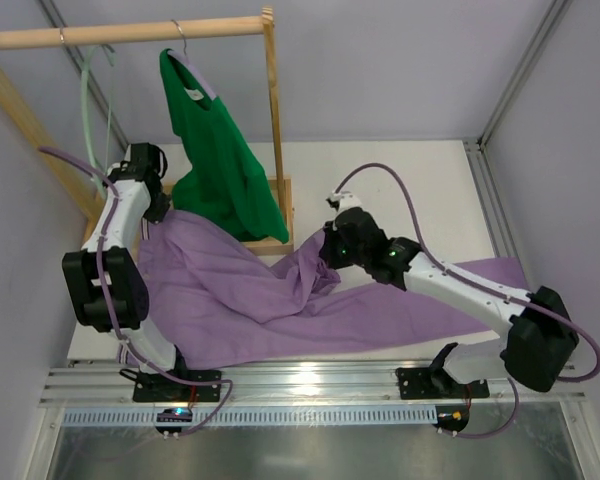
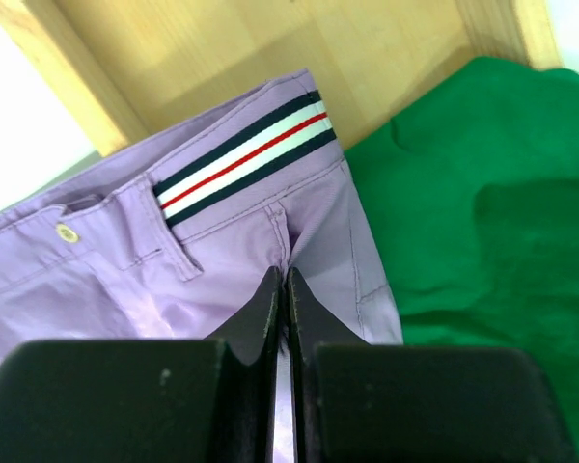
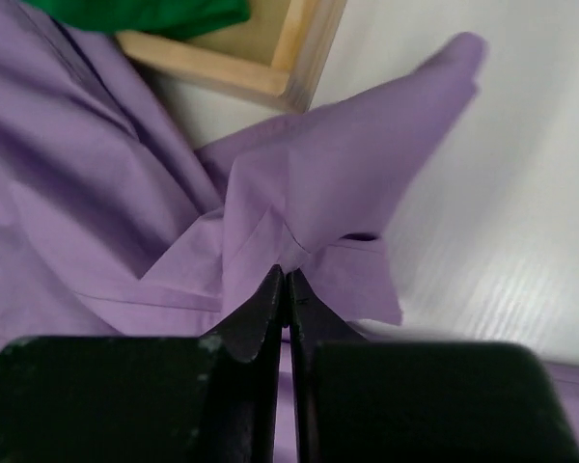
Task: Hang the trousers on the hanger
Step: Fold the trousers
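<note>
Trousers (image 1: 240,300) from above: one pair, sprawled on the surface (image 1: 420,180), one mint hanger (image 1: 84,100) up on the rail (image 1: 130,35), well apart. Left wrist: left end effector (image 2: 282,282) pinched shut on fabric under the striped waistband (image 2: 241,154). Right wrist: right end effector (image 3: 284,280) clamps a fold. We'd lift both ends evenly, keeping cloth taut.

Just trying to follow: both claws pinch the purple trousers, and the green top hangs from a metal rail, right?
The rail is wooden, not metal; the top external view shows it. Otherwise yes: the left gripper and right gripper both pinch the trousers, and the green top hangs from it.
</note>
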